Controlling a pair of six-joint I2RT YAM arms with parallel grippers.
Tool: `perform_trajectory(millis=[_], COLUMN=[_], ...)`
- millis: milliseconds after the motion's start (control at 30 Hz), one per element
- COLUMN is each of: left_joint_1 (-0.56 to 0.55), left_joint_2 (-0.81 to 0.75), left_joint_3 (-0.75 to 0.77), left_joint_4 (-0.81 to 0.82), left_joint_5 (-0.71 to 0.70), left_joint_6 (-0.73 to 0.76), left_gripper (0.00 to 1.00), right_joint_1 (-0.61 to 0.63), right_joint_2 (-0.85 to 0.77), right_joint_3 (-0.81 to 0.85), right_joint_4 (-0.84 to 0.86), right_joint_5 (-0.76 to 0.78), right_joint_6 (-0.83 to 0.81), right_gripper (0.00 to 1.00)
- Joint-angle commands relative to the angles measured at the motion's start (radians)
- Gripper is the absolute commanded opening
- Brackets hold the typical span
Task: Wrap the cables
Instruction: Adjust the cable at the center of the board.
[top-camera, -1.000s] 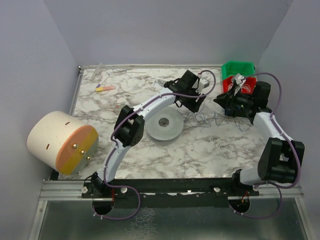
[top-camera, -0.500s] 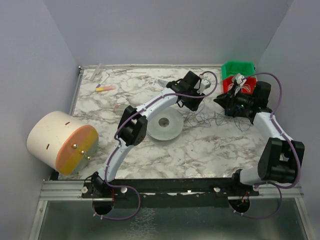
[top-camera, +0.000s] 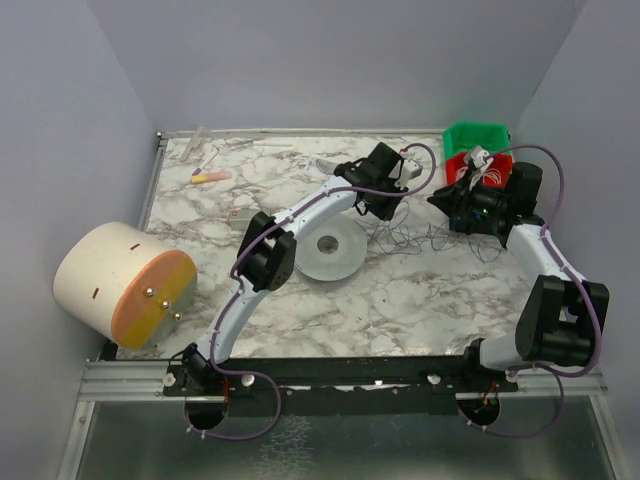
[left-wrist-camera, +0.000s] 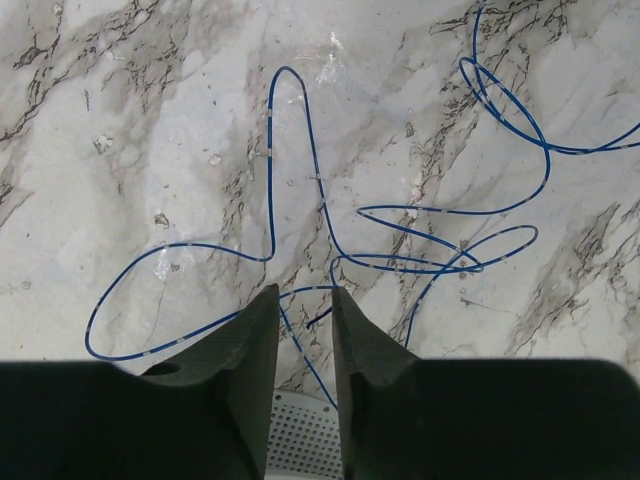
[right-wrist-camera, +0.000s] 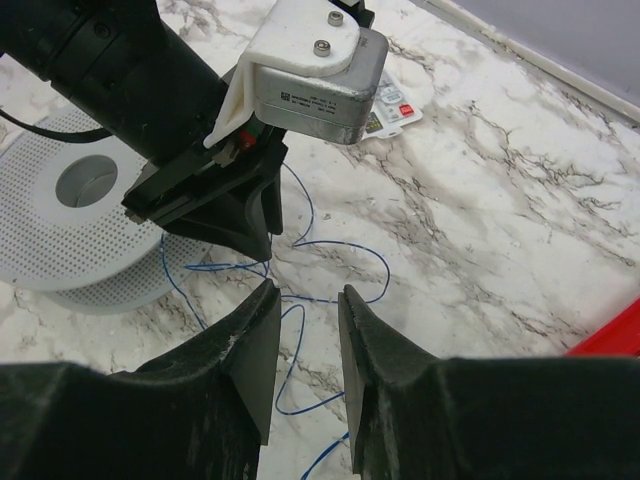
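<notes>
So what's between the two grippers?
In the right wrist view, only loose loops of the cables on the table lie between the left gripper and right gripper.

We see the cables (left-wrist-camera: 316, 178) as one very thin wire, blue up close, lying loose and unwrapped on the marbled surface (left-wrist-camera: 120, 100). It runs in kinked loops that cross one another: a tall narrow loop, a wide flat one low on its left, flattened ovals in the middle and rounder rings at the upper right. From above, the cables (top-camera: 403, 239) read as faint dark squiggles spread right of the surface's middle, in its far half.
</notes>
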Motion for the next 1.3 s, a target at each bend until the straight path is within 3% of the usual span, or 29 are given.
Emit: perform_trajectory(millis=[0, 100, 200, 367, 400, 533, 667, 867, 1267], left_joint_1=[-0.003, -0.003, -0.003, -0.003, -0.003, -0.002, -0.003, -0.001, -0.003], left_joint_2=[0.028, 0.028, 0.022, 0.002, -0.002, -0.014, -0.025, -0.031, -0.036], left_joint_3=[0.04, 0.041, 0.043, 0.052, 0.057, 0.056, 0.034, 0.019, -0.001], left_joint_4=[-0.011, -0.015, -0.018, -0.019, -0.019, -0.02, -0.021, -0.022, -0.046], left_joint_5=[0.019, 0.018, 0.022, 0.03, 0.023, 0.011, 0.0, -0.125, -0.063], left_joint_6=[0.011, 0.014, 0.01, 0.01, 0.012, 0.009, 0.005, 0.022, 0.035], left_gripper=[0.25, 0.19, 0.0, 0.0, 0.02, 0.33, 0.44, 0.44, 0.41], right_joint_1=[-0.007, -0.007, -0.007, -0.007, -0.007, -0.007, -0.007, -0.008, -0.007], right_joint_2=[-0.025, -0.025, -0.025, -0.024, -0.025, -0.025, -0.026, -0.023, -0.017], right_joint_3=[0.023, 0.023, 0.021, 0.022, 0.021, 0.022, 0.022, 0.021, 0.02], right_joint_4=[0.013, 0.013, 0.014, 0.013, 0.013, 0.013, 0.013, 0.013, 0.017], right_joint_5=[-0.026, -0.029, -0.027, -0.031, -0.03, -0.03, -0.032, -0.042, -0.048], right_joint_6=[0.013, 0.014, 0.013, 0.013, 0.013, 0.015, 0.016, 0.018, 0.026], right_gripper=[0.34, 0.34, 0.34, 0.34, 0.34, 0.34, 0.34, 0.34, 0.34])
